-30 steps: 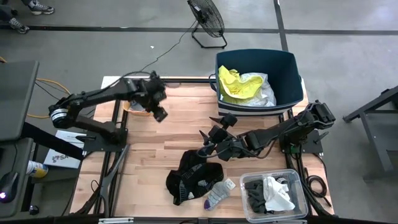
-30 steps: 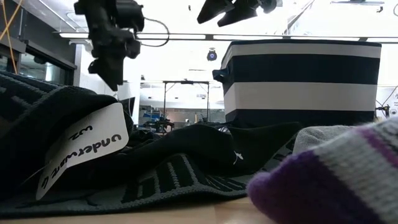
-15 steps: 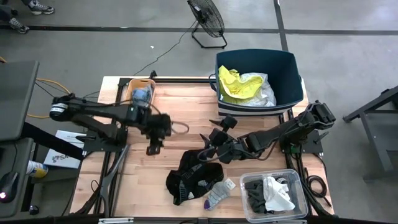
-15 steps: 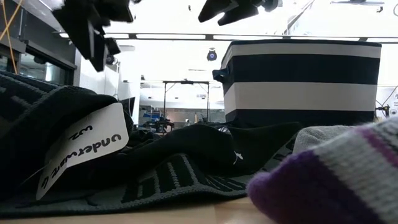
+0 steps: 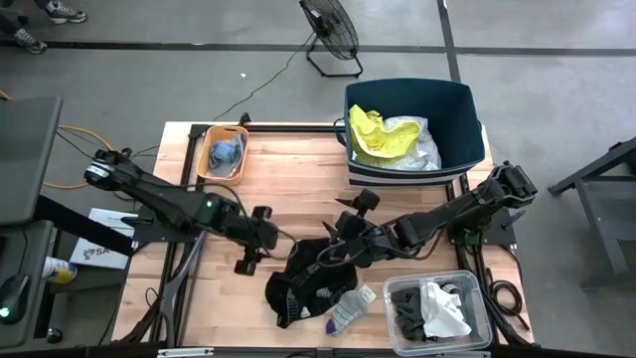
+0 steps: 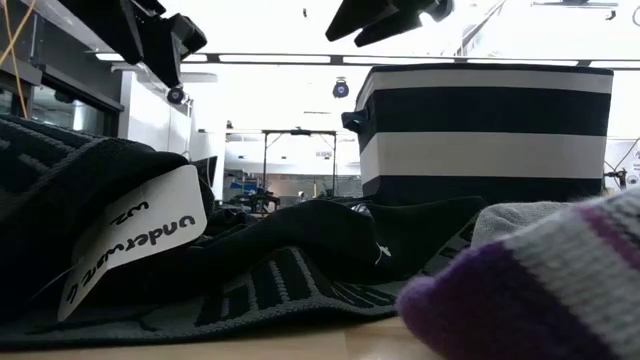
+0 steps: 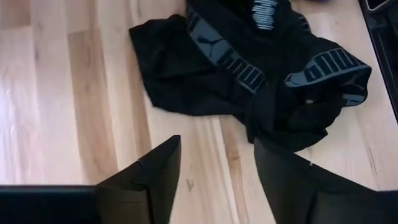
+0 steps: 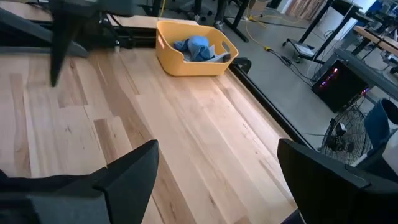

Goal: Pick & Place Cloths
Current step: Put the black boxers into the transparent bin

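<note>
A black garment with grey printed bands (image 5: pixel 308 283) lies crumpled on the wooden table, filling the low view (image 6: pixel 300 270) with its white tag (image 6: pixel 135 250). A grey sock with a purple end (image 5: pixel 348 310) lies against its near-right side. My left gripper (image 5: pixel 253 242) hovers open just left of the garment, which shows beyond its fingers in the left wrist view (image 7: pixel 249 68). My right gripper (image 5: pixel 340 229) is open above the garment's far edge. Yellow and white cloths (image 5: pixel 390 139) sit in the navy tub (image 5: pixel 467 109).
An orange tray (image 5: pixel 211 164) holding a blue-grey cloth sits at the table's far-left corner, also in the right wrist view (image 8: pixel 193 56). A clear bin (image 5: pixel 477 338) with dark and white cloths stands at the near-right corner. Bare wood stretches between tray and garment.
My left arm has swung from beside the orange tray toward the near edge and rightward, hovering next to the black garment with its fingers open. My right gripper has shifted slightly nearer over the garment's far edge. The cloths have stayed put.
</note>
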Robot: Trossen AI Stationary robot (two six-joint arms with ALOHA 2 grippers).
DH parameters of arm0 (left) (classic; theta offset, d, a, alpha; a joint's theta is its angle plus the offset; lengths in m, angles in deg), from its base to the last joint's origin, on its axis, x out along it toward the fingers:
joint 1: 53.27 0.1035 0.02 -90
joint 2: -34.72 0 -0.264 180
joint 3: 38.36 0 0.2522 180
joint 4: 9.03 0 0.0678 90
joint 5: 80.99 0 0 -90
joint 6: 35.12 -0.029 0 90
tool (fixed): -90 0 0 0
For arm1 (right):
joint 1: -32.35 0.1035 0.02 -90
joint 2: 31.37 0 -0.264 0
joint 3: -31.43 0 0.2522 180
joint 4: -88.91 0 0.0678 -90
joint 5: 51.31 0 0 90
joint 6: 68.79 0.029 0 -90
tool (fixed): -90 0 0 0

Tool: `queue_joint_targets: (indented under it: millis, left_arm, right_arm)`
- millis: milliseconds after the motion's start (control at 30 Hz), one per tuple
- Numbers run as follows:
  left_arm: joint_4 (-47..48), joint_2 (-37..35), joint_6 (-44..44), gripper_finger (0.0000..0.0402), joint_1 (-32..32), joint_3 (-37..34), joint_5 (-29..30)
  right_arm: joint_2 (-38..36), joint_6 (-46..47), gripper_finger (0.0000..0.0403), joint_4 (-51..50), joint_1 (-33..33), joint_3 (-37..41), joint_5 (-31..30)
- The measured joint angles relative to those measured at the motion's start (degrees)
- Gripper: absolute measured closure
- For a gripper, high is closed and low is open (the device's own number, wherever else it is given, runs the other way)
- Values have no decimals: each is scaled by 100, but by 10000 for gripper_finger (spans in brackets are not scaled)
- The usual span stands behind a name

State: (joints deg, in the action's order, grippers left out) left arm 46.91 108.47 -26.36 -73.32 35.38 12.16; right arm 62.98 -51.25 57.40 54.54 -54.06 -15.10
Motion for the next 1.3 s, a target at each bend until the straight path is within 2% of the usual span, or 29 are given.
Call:
queue_joint_targets:
  millis: [233, 367, 667, 1067, 1300]
  left_arm:
    - [-474, 730, -658, 121, -551, 0, -5]
    - [-709, 1085, -1068, 95, -679, 0, 45]
    - [-1363, 1514, -1601, 91, -655, -2, 55]
    - [-2285, 2267, -1981, 91, -232, -1, -1318]
    - [-2357, 2312, -2486, 91, 6, 0, -1441]
  right_arm:
    - [0, 357, 82, -266, -5, 0, -2]
    - [0, 380, 82, -294, -4, 0, 3]
    - [0, 398, 82, -312, -4, 0, 23]
    - [0, 496, 82, -357, -4, 2, 35]
    - [0, 520, 82, -403, -4, 0, 74]
